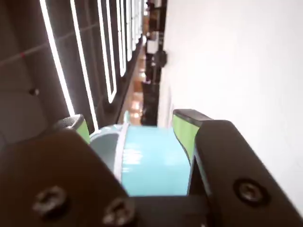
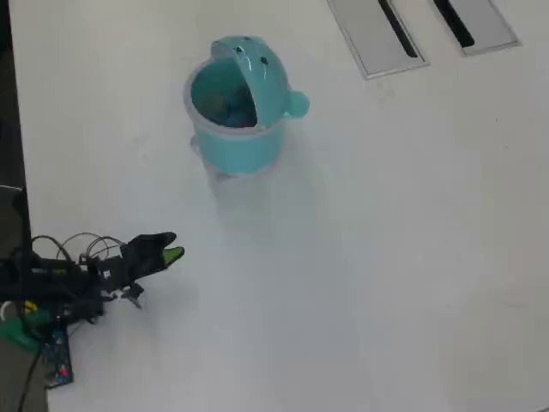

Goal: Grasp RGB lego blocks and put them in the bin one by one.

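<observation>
The round teal bin [image 2: 240, 153] stands at the back of the white table, its domed lid [image 2: 260, 67] flipped up and the mouth showing. In the wrist view the bin [image 1: 156, 161] appears beyond and between the two jaws. My gripper [image 2: 169, 252] is low at the front left, well short of the bin and pointing toward it. Its jaws [image 1: 130, 119] stand apart, green pads [image 1: 182, 135] facing each other with nothing held between them. No lego blocks show on the table. The inside of the bin is too dim to read.
Two flat grey slotted panels [image 2: 377, 34] [image 2: 476, 21] lie at the back right. Cables and a small circuit board [image 2: 57, 359] sit by the arm's base at the table's left edge. The wrist view lies on its side, with the white tabletop [image 1: 236, 71] at the right.
</observation>
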`<state>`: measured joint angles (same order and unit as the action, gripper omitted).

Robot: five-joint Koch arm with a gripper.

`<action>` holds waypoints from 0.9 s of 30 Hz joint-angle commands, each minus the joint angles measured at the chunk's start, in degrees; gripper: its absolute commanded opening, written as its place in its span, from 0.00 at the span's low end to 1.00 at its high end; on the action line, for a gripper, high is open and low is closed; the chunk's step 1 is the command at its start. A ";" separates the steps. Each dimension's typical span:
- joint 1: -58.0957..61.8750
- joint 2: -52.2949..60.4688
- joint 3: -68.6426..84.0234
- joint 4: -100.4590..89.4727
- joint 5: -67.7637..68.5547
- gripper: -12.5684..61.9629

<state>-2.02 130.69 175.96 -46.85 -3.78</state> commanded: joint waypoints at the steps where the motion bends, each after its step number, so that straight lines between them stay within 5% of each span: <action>1: 0.62 1.23 1.23 -11.95 1.14 0.61; 12: 2.72 1.67 5.71 -11.16 1.05 0.64; 27: 2.55 1.05 5.71 17.58 1.58 0.65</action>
<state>0.53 130.87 177.36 -29.44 -3.34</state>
